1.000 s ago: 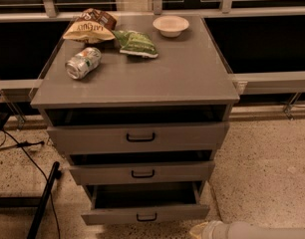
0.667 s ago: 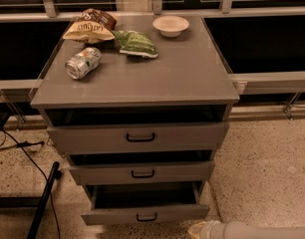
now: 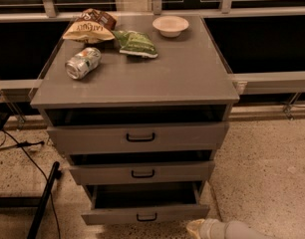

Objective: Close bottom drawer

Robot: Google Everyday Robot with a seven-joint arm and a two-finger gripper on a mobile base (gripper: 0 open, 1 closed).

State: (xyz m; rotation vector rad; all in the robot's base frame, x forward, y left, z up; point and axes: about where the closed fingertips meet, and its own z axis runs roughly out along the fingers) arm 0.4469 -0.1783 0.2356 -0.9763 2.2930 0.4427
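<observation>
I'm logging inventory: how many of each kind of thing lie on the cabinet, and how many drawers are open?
Snack bags: 2
Can: 1
Bowl: 1
Open drawers: 3: top drawer, middle drawer, bottom drawer
Total: 7
Gripper at lower right, near bottom drawer.

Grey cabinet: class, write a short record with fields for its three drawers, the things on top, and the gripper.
bottom drawer: open, pulled out furthest
middle drawer: slightly open
top drawer: slightly open
cabinet top: can lying on its side, chip bag, green bag, bowl
gripper: near the floor, just right of the bottom drawer's front
</observation>
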